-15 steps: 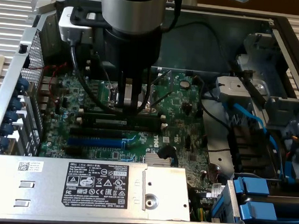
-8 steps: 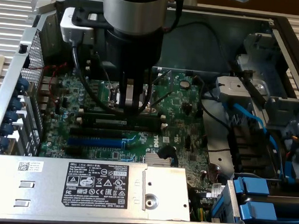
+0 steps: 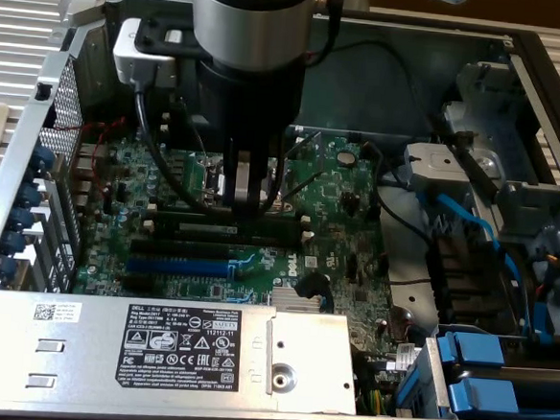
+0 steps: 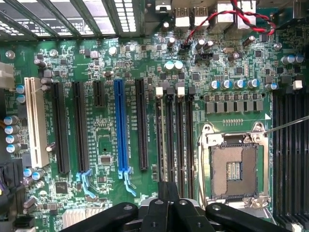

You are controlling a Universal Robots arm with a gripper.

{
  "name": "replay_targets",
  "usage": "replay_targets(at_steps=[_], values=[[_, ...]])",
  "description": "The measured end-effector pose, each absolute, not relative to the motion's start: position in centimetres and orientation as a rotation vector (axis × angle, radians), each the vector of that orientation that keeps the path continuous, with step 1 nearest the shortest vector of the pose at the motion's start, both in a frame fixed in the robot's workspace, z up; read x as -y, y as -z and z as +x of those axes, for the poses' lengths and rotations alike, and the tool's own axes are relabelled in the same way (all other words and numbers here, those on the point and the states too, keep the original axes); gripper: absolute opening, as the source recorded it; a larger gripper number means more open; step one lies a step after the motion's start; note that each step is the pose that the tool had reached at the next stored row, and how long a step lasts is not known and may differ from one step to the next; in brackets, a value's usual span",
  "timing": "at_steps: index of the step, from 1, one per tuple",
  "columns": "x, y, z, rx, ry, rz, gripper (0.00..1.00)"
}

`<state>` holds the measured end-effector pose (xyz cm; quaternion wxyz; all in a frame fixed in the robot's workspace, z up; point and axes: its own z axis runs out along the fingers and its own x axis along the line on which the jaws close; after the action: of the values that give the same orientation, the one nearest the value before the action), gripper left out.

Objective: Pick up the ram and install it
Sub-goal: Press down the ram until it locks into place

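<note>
pincer [image 3: 245, 200] hung low over the green motherboard [image 3: 335, 243] inside an open computer case [image 3: 522, 54], fingers closed together with nothing visibly between them. in the wrist view the pincer [image 4: 169, 191] showed as black linkages meeting at a narrow tip, jaws pressed shut.

directly under the tip ran the black memory slots [image 4: 175, 140] with white end clips [image 4: 159, 92]. just beside the tip sat the bare square processor socket [image 4: 235, 166] in its metal frame. on the other side of the tip lay the blue expansion slot [image 4: 119, 130], black slots around it, and further off a white slot [image 4: 35, 121].

the ram stick could be made out in the exterior view; a dark green stick with a pale label stood in the memory slots by the fingers.

surroundings: grey metal case floor [image 3: 409, 296] beyond the board. in front of the pincer in the exterior view, a silver power supply [image 3: 155, 341] with a black label. well off toward the exterior view's right, blue drive brackets [image 3: 471, 363] and blue cables [image 3: 458, 213]. red and black twisted wires [image 4: 227, 21] ran near the rear ports.
</note>
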<state>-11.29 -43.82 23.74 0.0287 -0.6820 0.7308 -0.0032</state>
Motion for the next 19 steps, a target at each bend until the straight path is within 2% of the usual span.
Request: replay_targets(at_steps=[19], values=[[43.82,-23.04,-11.29,-2.262,-0.011,-2.078,0.11]])
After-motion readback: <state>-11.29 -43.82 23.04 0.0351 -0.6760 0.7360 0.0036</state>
